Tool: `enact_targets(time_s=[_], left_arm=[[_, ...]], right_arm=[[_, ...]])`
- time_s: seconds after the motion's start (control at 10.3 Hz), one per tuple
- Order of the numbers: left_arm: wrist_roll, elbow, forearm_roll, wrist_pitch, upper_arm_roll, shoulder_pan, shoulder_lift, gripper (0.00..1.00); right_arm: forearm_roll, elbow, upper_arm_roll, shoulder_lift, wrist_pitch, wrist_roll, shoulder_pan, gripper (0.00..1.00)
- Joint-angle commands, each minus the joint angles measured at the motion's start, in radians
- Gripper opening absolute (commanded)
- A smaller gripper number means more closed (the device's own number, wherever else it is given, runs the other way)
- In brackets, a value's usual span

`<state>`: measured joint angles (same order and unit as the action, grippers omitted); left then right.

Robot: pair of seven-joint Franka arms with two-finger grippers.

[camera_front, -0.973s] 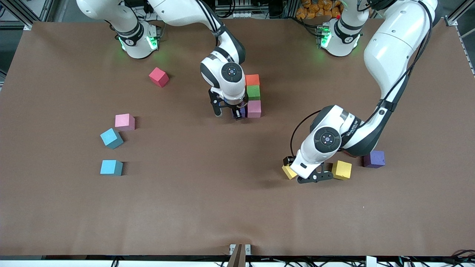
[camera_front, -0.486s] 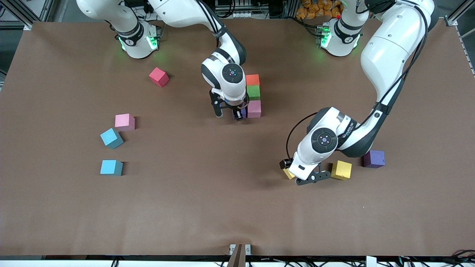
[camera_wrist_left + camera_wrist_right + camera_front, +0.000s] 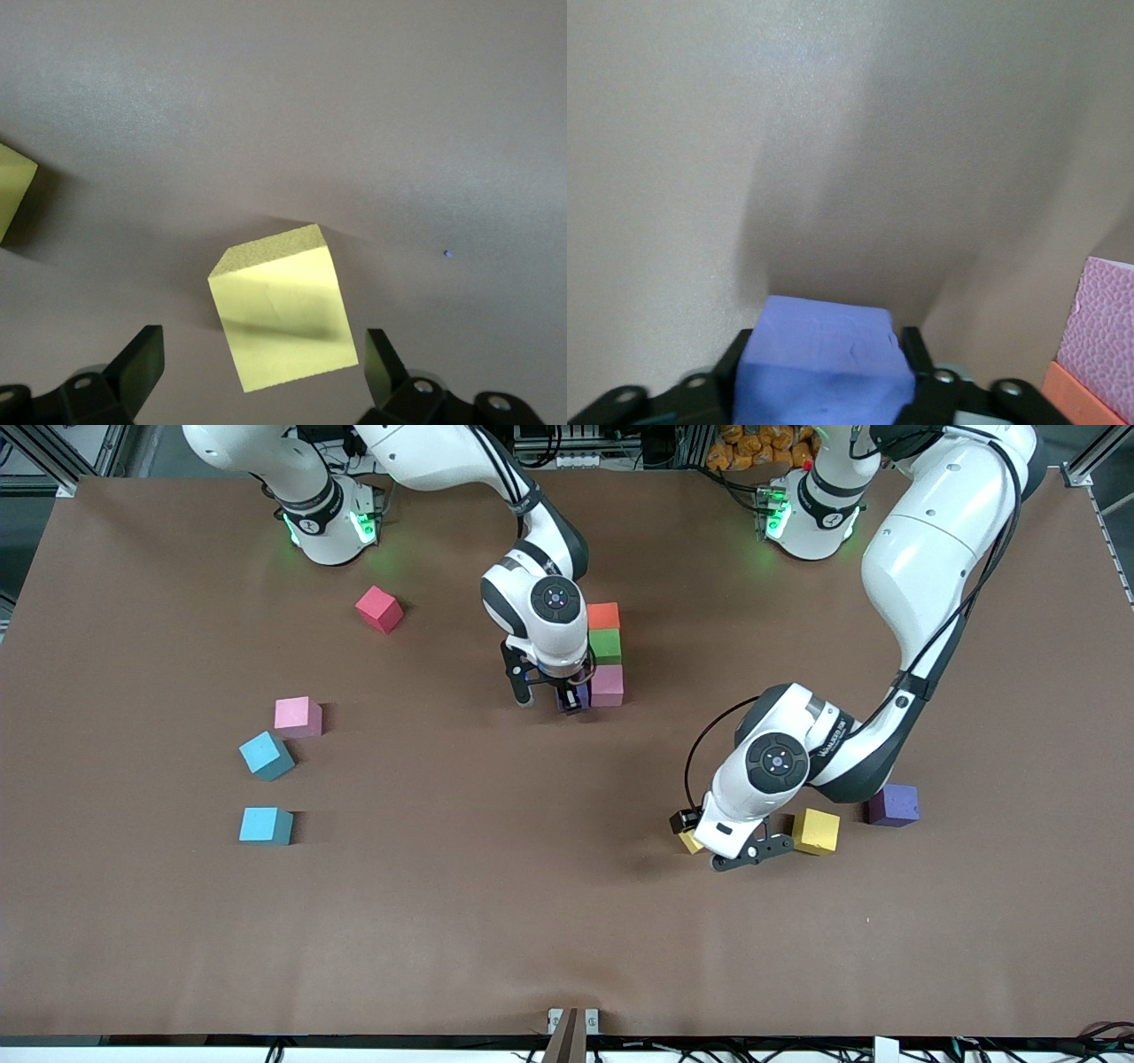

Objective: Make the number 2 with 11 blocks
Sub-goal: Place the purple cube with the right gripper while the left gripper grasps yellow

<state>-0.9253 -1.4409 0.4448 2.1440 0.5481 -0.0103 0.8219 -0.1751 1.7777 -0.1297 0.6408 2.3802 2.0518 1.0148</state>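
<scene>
Left gripper [image 3: 257, 376] gapes around half-hidden yellow block [image 3: 283, 319]; right gripper's [image 3: 824, 376] grip on purple block [image 3: 824, 367] unclear.

Even, bright overhead light, soft short shadows beside the blocks [image 3: 266, 755], sharp front view, slightly soft wrist views.

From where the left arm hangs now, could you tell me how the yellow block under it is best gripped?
Come straight down from above and close on two opposite side faces of the yellow block. It lies flat on the table, slightly turned, between the open fingers of the left tool, with bare table all around it.
</scene>
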Motion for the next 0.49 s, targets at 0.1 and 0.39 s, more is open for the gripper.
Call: enact_targets(time_s=[0.1,0.39], left_arm=[[-0.01,0.023,-0.02,0.01,-0.01,-0.014,0.01,1.0],[-0.013,0.036,-0.02,0.046,-0.011,-0.023,0.04,1.0]], right_arm=[[-0.006,-0.021,-0.004,0.017,-0.004,0.013,0.01,1.0],[0.003,-0.02,-0.005,0.005,-0.022,0.004,0.008,1.0]])
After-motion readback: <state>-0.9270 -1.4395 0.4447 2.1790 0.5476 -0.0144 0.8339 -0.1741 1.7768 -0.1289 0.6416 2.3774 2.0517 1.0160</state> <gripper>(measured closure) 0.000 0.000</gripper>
